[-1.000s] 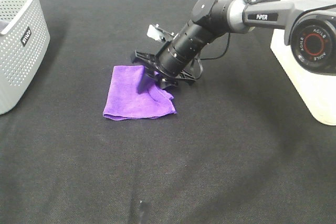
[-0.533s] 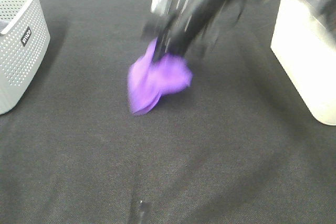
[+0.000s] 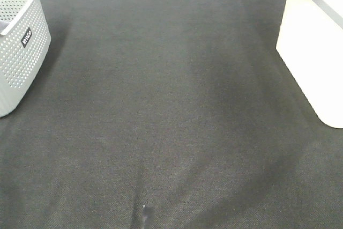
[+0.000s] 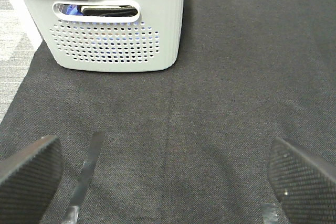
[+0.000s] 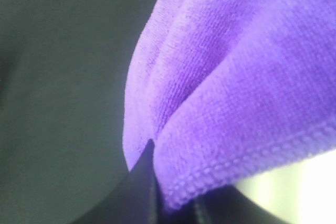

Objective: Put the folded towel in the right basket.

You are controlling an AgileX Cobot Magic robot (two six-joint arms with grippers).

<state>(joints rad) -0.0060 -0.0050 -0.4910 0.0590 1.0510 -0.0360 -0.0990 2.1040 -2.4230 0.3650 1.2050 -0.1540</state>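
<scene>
The purple folded towel [image 5: 231, 77] fills the right wrist view, bunched and hanging close to the camera. My right gripper [image 5: 173, 205] is shut on it; only a dark fingertip [image 5: 146, 179] shows under the cloth. A white patch at that view's edge may be the right basket. In the high view the towel and both arms are out of frame. The white right basket [image 3: 311, 41] stands at the right edge of the black cloth. My left gripper [image 4: 165, 179] is open and empty, well above the black cloth.
A grey perforated basket [image 3: 19, 41] stands at the left edge of the table; it also shows in the left wrist view [image 4: 115, 35], with dark items inside. The black tablecloth [image 3: 166, 111] covers the table between the two baskets.
My right gripper lifted the purple towel off the cloth and carried it up and out of the high view. The spot where the towel lay is now bare.
</scene>
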